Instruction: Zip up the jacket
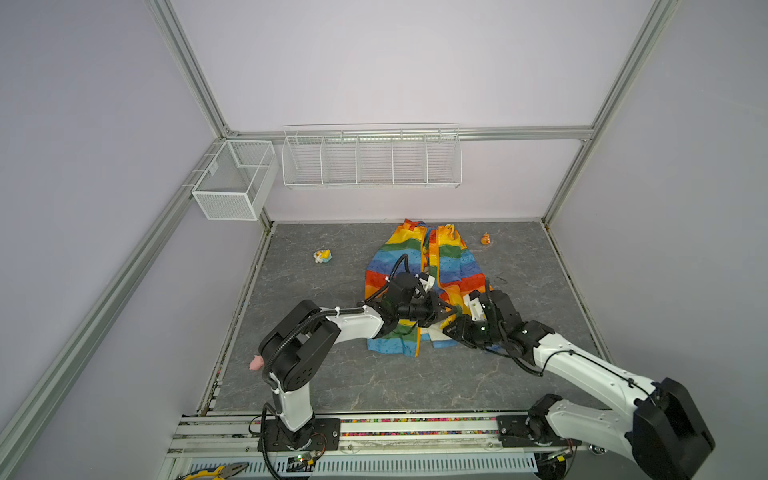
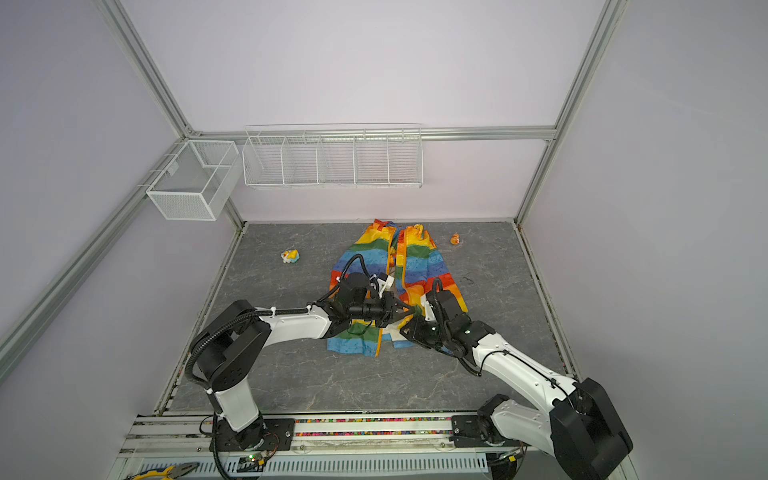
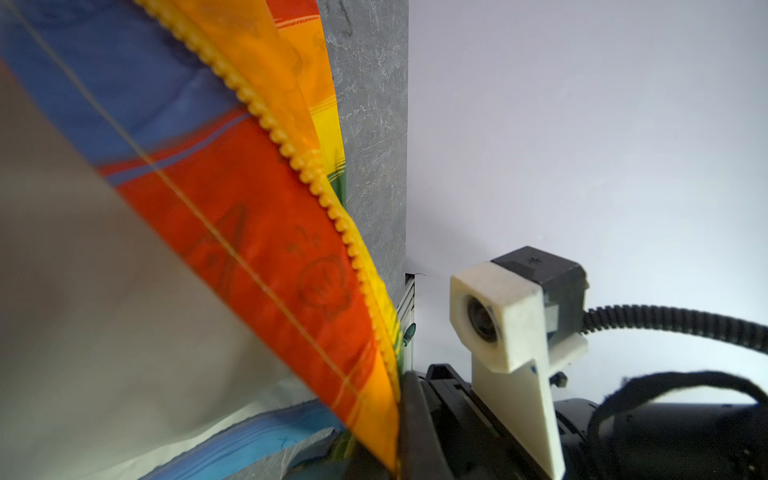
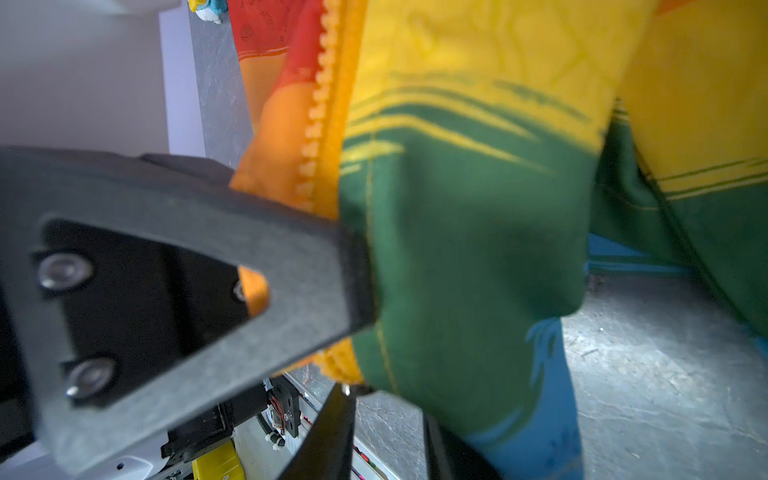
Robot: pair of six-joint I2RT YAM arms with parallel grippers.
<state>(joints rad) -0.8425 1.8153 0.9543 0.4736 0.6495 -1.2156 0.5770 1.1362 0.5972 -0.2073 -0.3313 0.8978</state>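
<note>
The rainbow-striped jacket (image 1: 386, 262) (image 2: 419, 257) lies open-fronted on the grey table, collar toward the back wall. My left gripper (image 1: 451, 309) (image 2: 409, 309) (image 3: 397, 440) is shut on the jacket's orange zipper band (image 3: 291, 149) near the hem and holds that edge raised. In the right wrist view the left gripper's fingers (image 4: 208, 249) clamp the toothed band beside green fabric (image 4: 457, 228). My right gripper (image 1: 453, 328) (image 2: 409, 331) (image 4: 386, 405) sits just below that grip, open, with table showing between its fingers. Fabric hangs over its tips.
A small yellow and blue toy (image 1: 322, 255) lies left of the jacket and a small orange toy (image 1: 485, 239) at the back right. A wire rack (image 1: 370, 158) and a mesh basket (image 1: 232, 178) hang on the walls. Pliers (image 1: 212, 471) lie by the front rail.
</note>
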